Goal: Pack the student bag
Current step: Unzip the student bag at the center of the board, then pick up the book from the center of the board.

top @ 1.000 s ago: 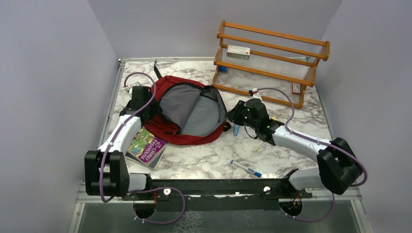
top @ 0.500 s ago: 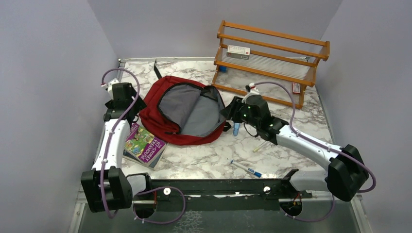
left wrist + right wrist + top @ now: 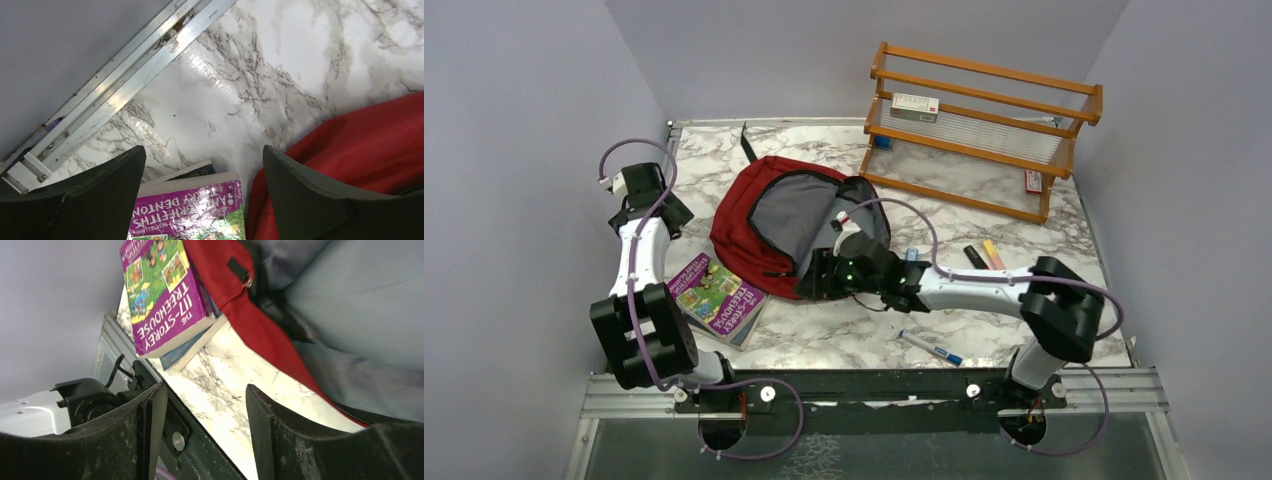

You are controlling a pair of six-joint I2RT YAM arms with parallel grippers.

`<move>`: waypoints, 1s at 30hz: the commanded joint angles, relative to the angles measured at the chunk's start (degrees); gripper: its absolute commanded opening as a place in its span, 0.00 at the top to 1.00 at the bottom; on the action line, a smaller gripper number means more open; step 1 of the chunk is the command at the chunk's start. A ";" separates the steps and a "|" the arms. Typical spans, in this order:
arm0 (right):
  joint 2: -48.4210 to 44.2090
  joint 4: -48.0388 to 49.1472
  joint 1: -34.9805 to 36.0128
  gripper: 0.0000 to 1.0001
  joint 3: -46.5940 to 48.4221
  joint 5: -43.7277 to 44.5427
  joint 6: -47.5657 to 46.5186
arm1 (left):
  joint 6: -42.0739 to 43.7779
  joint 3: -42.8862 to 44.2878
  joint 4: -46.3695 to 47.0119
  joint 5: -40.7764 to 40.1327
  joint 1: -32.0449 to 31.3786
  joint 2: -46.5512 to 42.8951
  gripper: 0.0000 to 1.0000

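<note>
— While the left gripper [image 3: 200, 156] hangs by the table's [image 3: 844, 338] left edge, how are its jaws?
— Apart, empty, bare marble below; the book [image 3: 719, 298] lies just nearer, beside the bag [image 3: 739, 215].
— The bag?
— Left of centre, mouth gaping. At its near rim the right gripper [image 3: 204, 390], jaws apart, holds nothing.
— Rightward?
— Open marble, a pen [image 3: 932, 350] near the front edge, the rack [image 3: 969, 143] in the far right corner.

Lavender walls [image 3: 524, 100], marble tabletop [image 3: 854, 340]
</note>
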 commanded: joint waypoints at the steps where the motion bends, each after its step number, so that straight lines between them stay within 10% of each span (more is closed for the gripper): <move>1: 6.51 7.80 3.32 0.35 2.76 -2.55 5.34 | 0.15 -1.96 -0.63 4.29 2.06 2.05 0.12; 18: 27.14 15.91 6.62 0.32 13.63 -5.18 10.96 | -4.46 -7.89 -3.64 4.54 3.41 10.16 0.09; 30: 30.18 14.45 6.61 0.32 16.01 -1.00 10.85 | -10.05 -19.97 -3.02 15.39 2.71 -3.07 0.10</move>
